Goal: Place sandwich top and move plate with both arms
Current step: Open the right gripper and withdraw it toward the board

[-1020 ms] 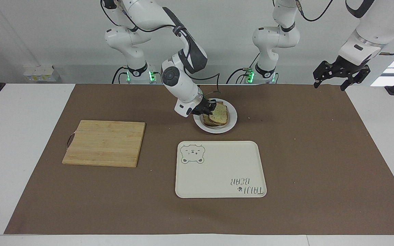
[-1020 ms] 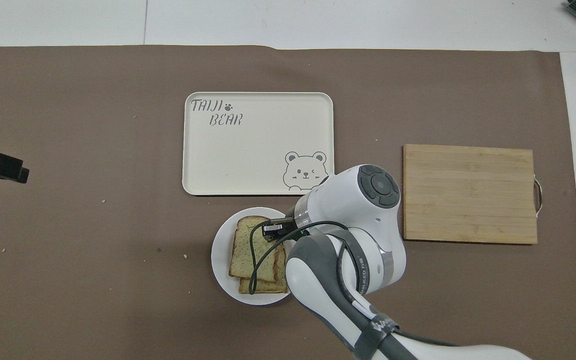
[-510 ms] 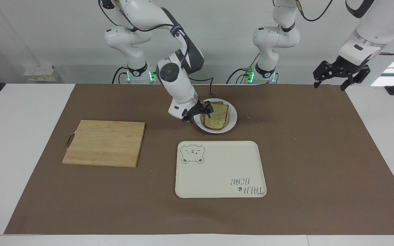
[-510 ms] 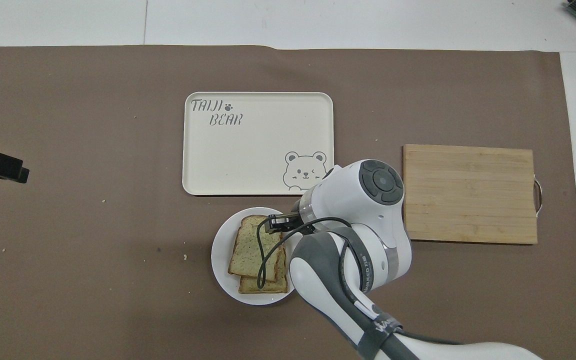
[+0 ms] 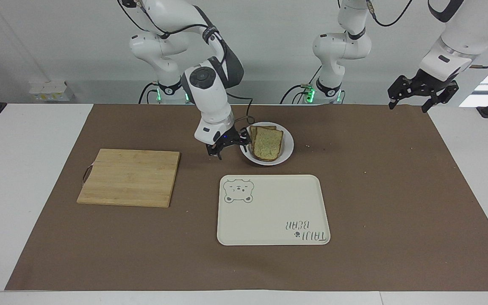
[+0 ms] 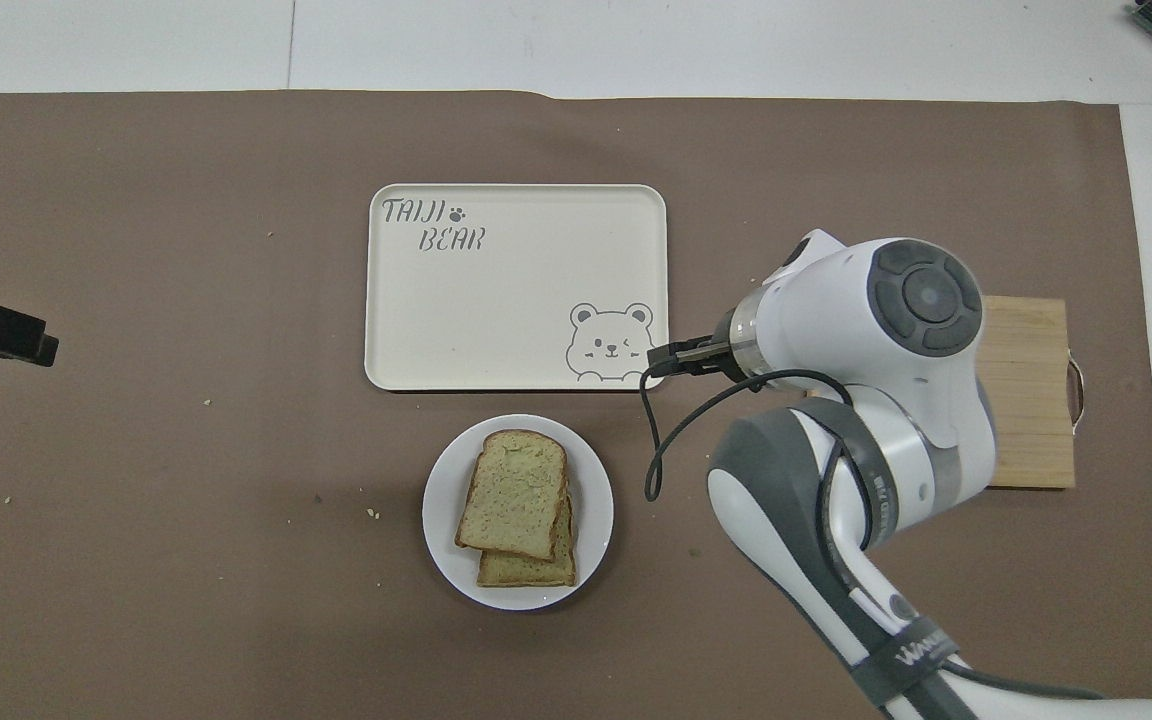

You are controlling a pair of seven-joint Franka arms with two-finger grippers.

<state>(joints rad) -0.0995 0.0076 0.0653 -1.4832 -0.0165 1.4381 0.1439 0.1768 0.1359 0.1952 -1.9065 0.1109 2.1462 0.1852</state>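
— Where's the top slice?

— On the lower slice, on the plate [image 5: 288,148]; the top [image 5: 267,143] sits a bit askew. My right gripper [image 5: 228,148], fingers apart and empty, hangs just beside the plate (clear of the bread).

— And the left gripper [image 5: 422,90]?

— Waiting high at its end, apparently open.

Even, bright overhead light in both views; shadows soft and short, faint one under the plate [image 6: 446,560]; daylight blown out at the facing view's edge by the left arm's end; focus sharp, no motion blur.
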